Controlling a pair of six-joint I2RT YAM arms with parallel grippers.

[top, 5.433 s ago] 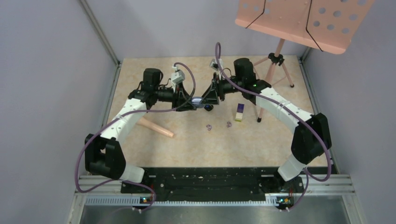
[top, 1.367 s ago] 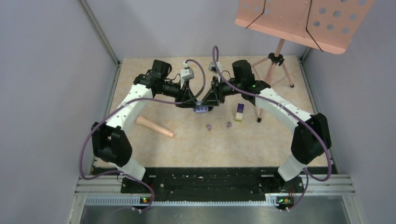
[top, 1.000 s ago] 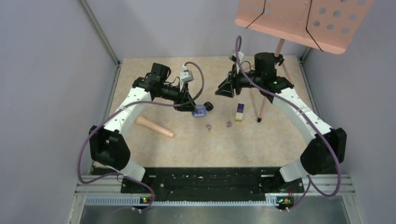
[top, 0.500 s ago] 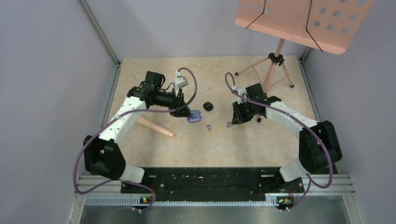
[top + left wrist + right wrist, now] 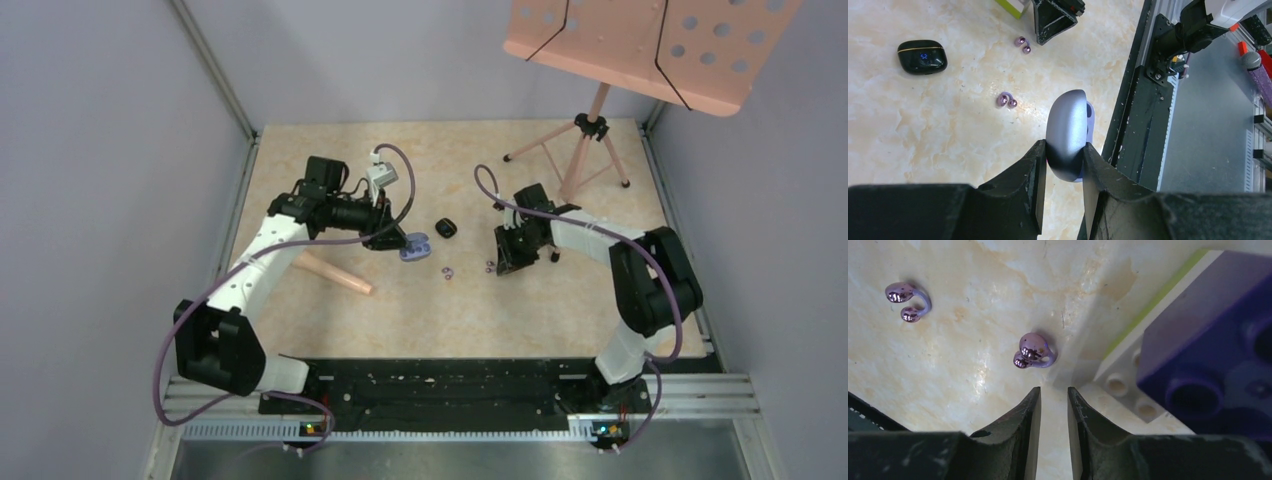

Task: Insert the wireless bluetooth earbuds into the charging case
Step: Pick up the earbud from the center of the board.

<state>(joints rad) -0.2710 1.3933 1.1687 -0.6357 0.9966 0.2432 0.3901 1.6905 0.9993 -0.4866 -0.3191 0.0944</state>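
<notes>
Gripping the pale purple charging case (image 5: 1066, 125) tight in the left tool (image 5: 1063, 148), well above the bench (image 5: 923, 130). Hanging the right tool (image 5: 1054, 390) close above the bench, jaws only a little apart, nothing between them. Just past its tips, one purple earbud (image 5: 1032, 351), lying right beside the purple-and-yellow block (image 5: 1208, 330); another bud (image 5: 908, 300) further off. Could go wrong here: too thin a gap to fit round the earbud, so shoving it away. Could bump the block too. So tiny and round, easy to flick off. Smooth case, might slip out.
</notes>
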